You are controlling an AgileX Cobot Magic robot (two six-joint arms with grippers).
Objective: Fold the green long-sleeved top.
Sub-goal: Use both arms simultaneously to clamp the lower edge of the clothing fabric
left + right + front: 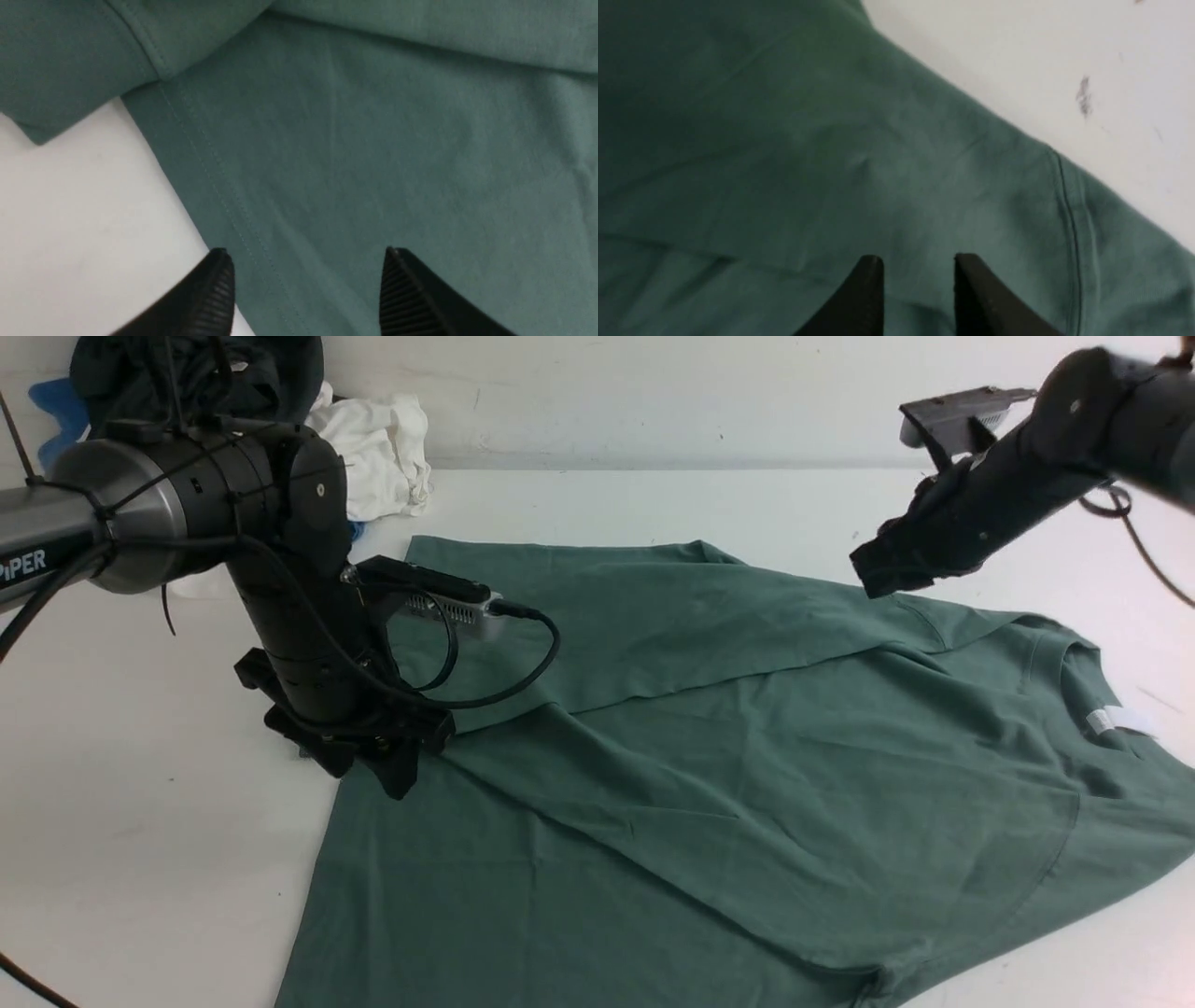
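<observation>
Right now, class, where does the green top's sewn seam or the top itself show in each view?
Front: green top, across the centre.
Left wrist: most of the picture, beside bare white.
Right wrist: most of it, white at one corner.
Shared landmark: white surface.

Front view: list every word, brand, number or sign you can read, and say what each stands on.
"PiPER": on the left arm, its first letter partly cut by the picture's edge.
Neck label of the green long-sleeved top: any print is too small to read.
</observation>
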